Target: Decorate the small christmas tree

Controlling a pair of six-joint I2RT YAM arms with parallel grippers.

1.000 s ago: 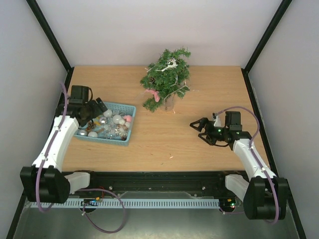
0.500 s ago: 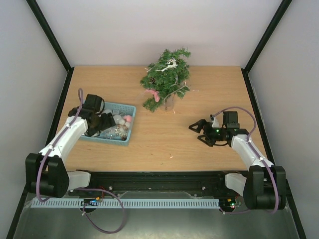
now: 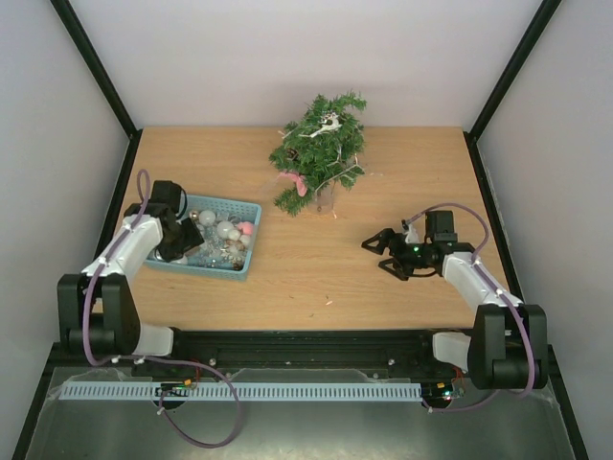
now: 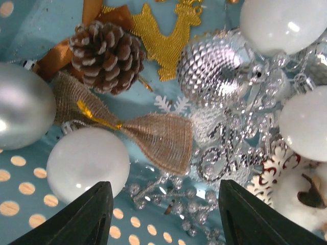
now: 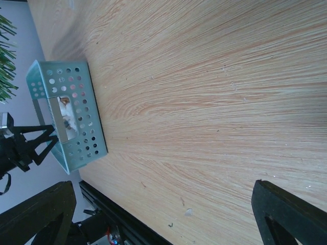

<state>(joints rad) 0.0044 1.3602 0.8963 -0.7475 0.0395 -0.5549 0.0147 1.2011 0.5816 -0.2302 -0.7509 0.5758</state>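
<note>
Small dark-green bristly christmas tree [image 3: 321, 153] stands apart; left hand [image 4: 163, 204], spread, hovers in teal perforated basket [image 3: 206, 269] seeking ornaments [image 4: 214, 66]; right hand [image 5: 163, 204] spread, idle.

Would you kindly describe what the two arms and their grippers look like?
Both the left arm and right arm have white links with black joints and bases. A purple cable loops along each. The left gripper and right gripper are black with wedge-shaped fingers; a green light shows on the right one.
</note>
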